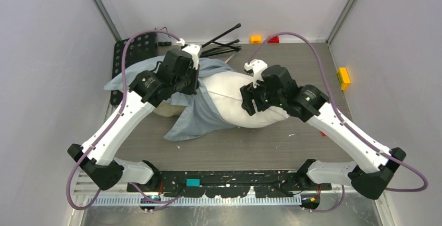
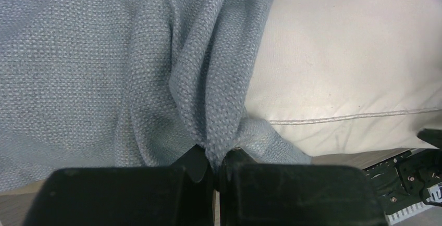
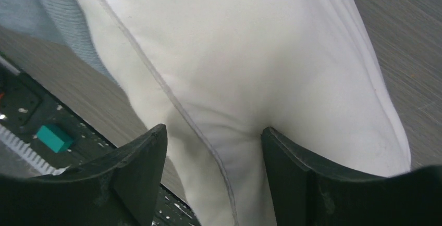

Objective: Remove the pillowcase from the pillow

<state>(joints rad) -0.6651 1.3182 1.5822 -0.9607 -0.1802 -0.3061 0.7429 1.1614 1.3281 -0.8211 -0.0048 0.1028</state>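
Pinching pillowcase [image 2: 78,70]: left gripper [image 2: 215,158], arm outstretched | right gripper [image 3: 213,142] astride pillow [image 3: 234,54]

Plain white pillow [image 1: 232,101] is laid across the middle of the bench [image 1: 250,148], long axis left-right; plump, stitched seam seen along its side. Right half is exposed, left half is covered. Pale blue-grey woven pillowcase [image 1: 203,114] is bunched over that left half, limp and creased. Its edge is drawn diagonally across the pillow; loose corners are spread on the bench to the left and toward the near edge.
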